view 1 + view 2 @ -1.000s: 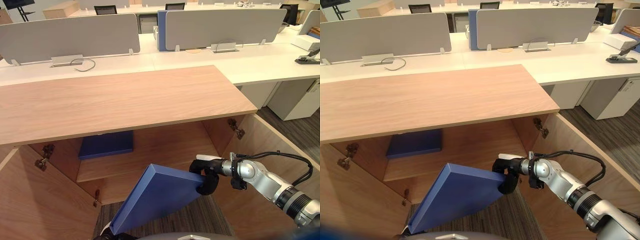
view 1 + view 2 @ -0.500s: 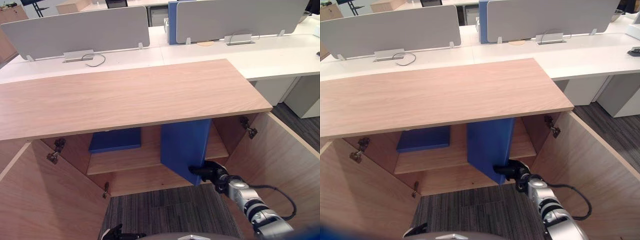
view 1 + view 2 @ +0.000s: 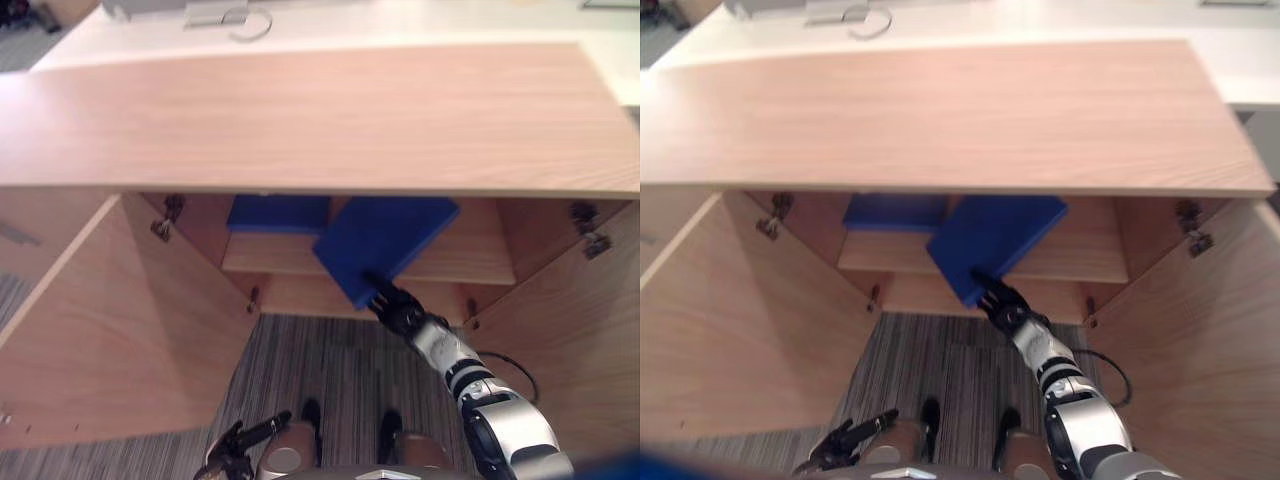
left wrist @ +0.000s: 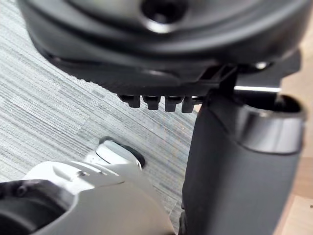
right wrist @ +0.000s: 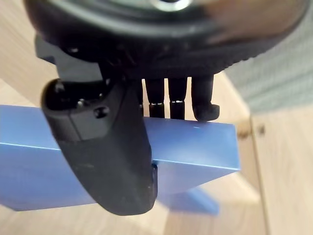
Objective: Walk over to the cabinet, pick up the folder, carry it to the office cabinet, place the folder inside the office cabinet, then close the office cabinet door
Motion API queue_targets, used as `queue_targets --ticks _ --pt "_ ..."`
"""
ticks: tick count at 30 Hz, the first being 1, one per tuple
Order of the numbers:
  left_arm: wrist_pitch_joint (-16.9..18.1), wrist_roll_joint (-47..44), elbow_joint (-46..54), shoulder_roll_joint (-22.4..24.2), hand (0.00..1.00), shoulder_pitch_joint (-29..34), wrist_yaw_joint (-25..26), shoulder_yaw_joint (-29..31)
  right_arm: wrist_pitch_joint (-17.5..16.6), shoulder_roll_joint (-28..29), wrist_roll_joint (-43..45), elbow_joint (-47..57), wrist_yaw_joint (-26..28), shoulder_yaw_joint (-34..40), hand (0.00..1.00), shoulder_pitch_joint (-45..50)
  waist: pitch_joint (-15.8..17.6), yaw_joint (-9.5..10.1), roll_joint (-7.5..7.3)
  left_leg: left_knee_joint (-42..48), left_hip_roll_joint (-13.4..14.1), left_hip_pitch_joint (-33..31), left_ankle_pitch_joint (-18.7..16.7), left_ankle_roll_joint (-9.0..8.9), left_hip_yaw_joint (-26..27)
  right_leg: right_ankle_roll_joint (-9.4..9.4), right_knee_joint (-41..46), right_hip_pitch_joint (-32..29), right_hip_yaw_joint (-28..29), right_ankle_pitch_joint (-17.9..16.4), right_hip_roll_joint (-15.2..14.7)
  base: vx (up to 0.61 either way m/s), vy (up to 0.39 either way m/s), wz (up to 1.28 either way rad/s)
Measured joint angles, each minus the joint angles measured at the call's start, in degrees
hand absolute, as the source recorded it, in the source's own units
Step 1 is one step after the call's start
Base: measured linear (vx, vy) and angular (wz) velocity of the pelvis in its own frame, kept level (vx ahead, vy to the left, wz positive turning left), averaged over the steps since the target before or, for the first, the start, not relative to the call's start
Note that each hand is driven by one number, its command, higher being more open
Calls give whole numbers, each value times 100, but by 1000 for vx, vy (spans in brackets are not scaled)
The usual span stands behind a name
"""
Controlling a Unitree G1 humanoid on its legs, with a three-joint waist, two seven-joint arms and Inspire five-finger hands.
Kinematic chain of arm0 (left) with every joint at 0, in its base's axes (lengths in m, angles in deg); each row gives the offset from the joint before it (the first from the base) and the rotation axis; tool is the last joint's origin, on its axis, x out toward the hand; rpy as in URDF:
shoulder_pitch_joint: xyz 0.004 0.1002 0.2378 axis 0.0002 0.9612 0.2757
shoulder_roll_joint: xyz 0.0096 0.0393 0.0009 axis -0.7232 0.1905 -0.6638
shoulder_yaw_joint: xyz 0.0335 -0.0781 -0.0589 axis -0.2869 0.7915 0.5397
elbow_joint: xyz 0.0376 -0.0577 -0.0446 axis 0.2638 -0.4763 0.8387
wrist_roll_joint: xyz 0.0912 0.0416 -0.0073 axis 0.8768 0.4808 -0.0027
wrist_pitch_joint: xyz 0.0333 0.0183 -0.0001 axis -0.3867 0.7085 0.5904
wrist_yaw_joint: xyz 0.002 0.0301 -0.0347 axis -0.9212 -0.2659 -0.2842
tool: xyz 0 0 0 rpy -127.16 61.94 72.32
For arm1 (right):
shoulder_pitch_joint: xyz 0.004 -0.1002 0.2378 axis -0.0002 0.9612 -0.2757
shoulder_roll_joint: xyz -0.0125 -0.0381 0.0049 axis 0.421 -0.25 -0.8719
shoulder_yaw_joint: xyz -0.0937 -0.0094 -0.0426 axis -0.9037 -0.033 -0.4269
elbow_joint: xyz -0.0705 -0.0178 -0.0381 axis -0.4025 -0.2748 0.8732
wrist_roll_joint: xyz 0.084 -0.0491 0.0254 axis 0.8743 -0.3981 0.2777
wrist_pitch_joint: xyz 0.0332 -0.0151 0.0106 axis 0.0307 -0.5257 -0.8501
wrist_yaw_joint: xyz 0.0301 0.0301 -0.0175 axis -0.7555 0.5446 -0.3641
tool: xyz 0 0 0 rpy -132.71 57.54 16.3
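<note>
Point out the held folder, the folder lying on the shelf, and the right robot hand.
held folder (image 3: 390, 235): left eye view, blue cover.
shelf folder (image 3: 278, 212): left eye view, cover.
right robot hand (image 3: 395, 303): left eye view, palm.

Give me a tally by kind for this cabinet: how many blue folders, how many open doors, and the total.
Blue folders: 2, the held folder pinched by the right hand and the second folder flat on the shelf.
Open cabinet doors: 2, the left door and the right door.
Total: 4.
</note>
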Motion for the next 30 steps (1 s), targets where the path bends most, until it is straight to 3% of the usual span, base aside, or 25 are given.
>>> queue_targets --ticks 2,3,5,8,10,16,22,30 --pt "1 -146 197 89 100 -8 114 63 -605 407 949 857 -63 290 0 -206 91 23 24 774 -111 -548 -309 31 -90 8 804 -487 -49 -377 -187 -159 2 30" --pt "-10 -151 221 115 100 -5 138 121 -754 467 1137 1017 -70 379 0 -284 97 26 31 950 -144 -659 -380 44 -108 20 983 -578 -65 -464 -242 -137 28 34" --pt "-61 -154 237 150 100 -4 340 215 -1565 508 1676 1527 -207 771 0 -700 149 22 40 1564 -296 -1062 -629 84 -197 82 1613 -903 -124 -779 -460 -114 66 37" --pt "-163 -374 241 181 100 4 504 342 -2258 353 1814 1669 -411 1600 0 -1233 265 13 37 2191 -505 -1500 -860 172 -235 139 2279 -1268 -125 -1064 -740 -68 66 30" --pt "-196 -426 243 218 100 9 617 462 -2455 182 1949 1655 -583 1889 0 -1283 315 18 41 2477 -589 -1704 -989 211 -233 179 2541 -1427 -114 -1185 -857 -29 95 18" --pt "-214 -624 429 330 100 -61 695 663 -2451 99 2258 1428 -950 2225 0 -1420 408 57 89 3281 -715 -2295 -1279 243 -161 290 3318 -1925 -32 -1560 -1096 12 44 14" --pt "-247 -721 590 391 100 -60 683 854 -2416 -15 2460 742 -1201 2743 0 -1819 414 175 101 3717 -747 -2694 -1437 212 -202 265 3759 -2239 -90 -1778 -1192 -21 -8 11" --pt "-302 -692 559 406 100 -60 590 854 -1592 -757 1929 -193 -1367 2758 0 -2463 456 244 182 3994 -796 -3032 -1457 181 -272 218 4066 -2510 -140 -1860 -1270 -21 2 7"
